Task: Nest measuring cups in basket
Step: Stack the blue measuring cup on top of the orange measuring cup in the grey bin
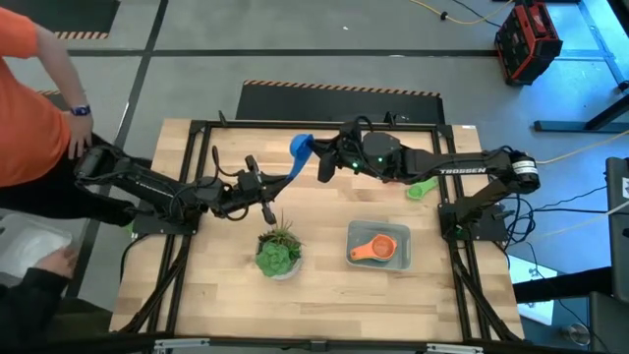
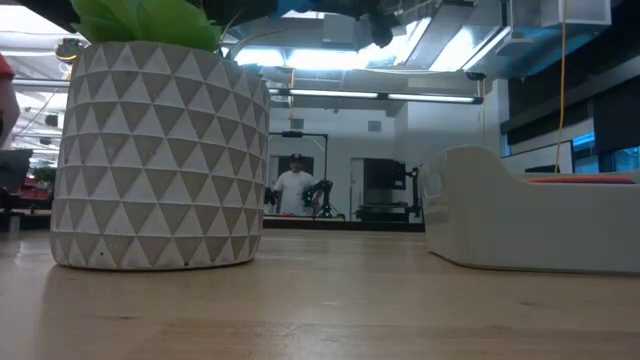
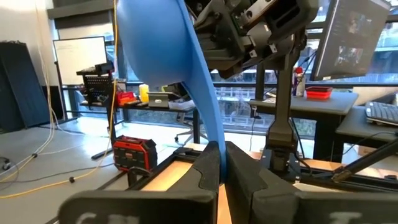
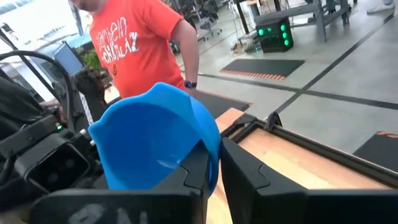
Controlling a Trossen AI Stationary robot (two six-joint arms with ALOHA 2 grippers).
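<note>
A blue measuring cup (image 1: pixel 302 147) is held in the air above the table's far middle, between both arms. My left gripper (image 1: pixel 278 185) comes from the left and is shut on its handle. My right gripper (image 1: pixel 319 162) comes from the right and is shut on its bowl. The greyish basket (image 1: pixel 378 246) stands on the table's near right part with an orange cup (image 1: pixel 374 250) lying in it. A green cup (image 1: pixel 423 187) lies on the table beside my right arm. In the low view the basket (image 2: pixel 520 225) shows on the right. My left gripper (image 3: pixel 222 162) pinches the blue cup's handle (image 3: pixel 208 124) between its two fingers, near the free end, with the fingers lying across it. The bowl stands above the fingers, clear of the table. My right gripper (image 4: pixel 214 168) grips the bowl's wall at the rim (image 4: pixel 211 140), one finger inside the bowl and one outside. The cup is lifted clear.
A green potted plant (image 1: pixel 278 251) in a white patterned pot (image 2: pixel 160 160) stands near the table's near middle, left of the basket. A person in an orange shirt (image 1: pixel 29 98) stands at the table's far left corner. Bare wood lies along the table's near edge.
</note>
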